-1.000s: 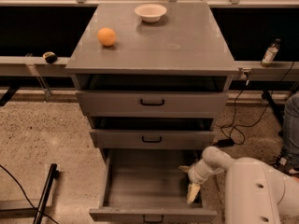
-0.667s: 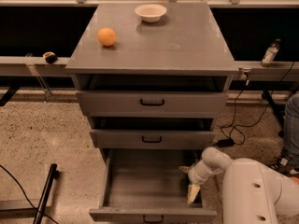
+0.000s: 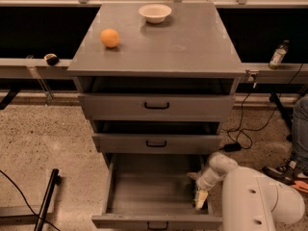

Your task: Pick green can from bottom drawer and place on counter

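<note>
Bottom drawer (image 3: 144, 191) open; jaws down inside, at right front corner.

The end effector (image 3: 201, 199) sits rightward in the bottom drawer (image 3: 144, 189); orange (image 3: 110, 37) and bowl (image 3: 155, 13) on counter (image 3: 187, 44).

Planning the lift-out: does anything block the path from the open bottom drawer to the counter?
Nothing outright. The gripper sits low at the bottom drawer's right side; the green can is unseen. Two upper drawers project above the drawer's back; the counter holds an orange and bowl.
</note>
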### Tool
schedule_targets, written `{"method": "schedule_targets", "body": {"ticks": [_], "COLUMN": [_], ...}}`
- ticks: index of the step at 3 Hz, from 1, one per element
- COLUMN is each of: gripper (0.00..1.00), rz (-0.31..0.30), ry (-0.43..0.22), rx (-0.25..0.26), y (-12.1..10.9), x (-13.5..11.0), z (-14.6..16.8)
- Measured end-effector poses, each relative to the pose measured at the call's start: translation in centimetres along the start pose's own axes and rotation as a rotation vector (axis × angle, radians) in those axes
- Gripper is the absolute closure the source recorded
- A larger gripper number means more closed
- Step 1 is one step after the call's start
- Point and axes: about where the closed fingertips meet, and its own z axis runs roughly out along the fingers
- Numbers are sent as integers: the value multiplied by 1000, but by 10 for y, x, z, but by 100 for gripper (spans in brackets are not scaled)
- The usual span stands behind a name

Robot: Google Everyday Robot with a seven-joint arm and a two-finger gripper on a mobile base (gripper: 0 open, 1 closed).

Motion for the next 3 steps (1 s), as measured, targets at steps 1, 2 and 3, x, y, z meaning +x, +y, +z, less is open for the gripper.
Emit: {"method": "schedule_targets", "body": {"ticks": [1,2,3], "gripper": [0,0,0], "rz": [14,28,45], "ry": [12,32,47], "rx": [7,12,12], "y": [1,2,4], "x": [7,14,21], "z": [5,11,16]}}
